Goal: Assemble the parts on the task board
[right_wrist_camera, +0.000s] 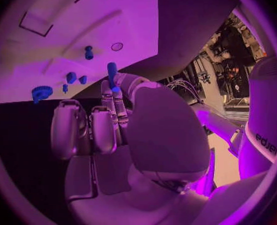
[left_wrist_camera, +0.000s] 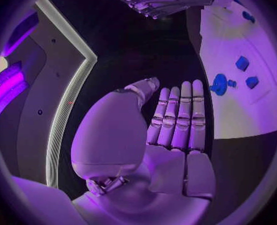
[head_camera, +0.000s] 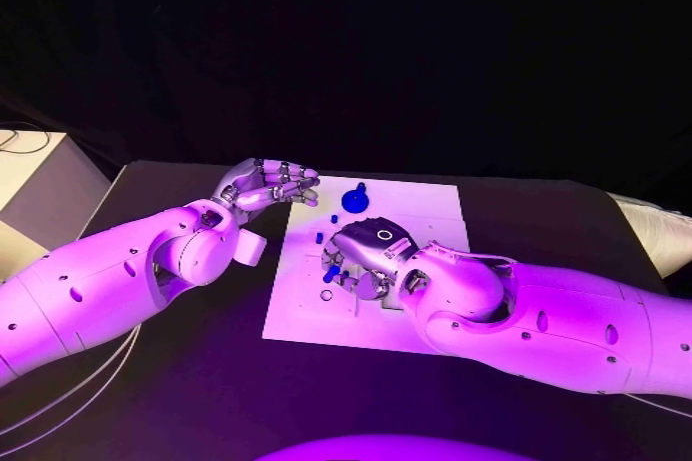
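Black table [head_camera: 173, 381], dark backdrop, pale cabinet [head_camera: 36, 171]

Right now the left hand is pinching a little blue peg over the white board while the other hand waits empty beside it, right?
Not quite: the hands are swapped. In the right wrist view the right hand pinches the blue peg over the white board; the left wrist view shows the left hand empty beside it.

White rectangular task board [head_camera: 418, 206] lies flat on the bench. Blue toothed gear part [head_camera: 355, 196] sits toward its 11 o'clock corner; small blue block parts [head_camera: 320, 237] along the 9 o'clock edge. A blue peg part [right_wrist_camera: 112, 72] is pinched in the right hand [head_camera: 364, 256].
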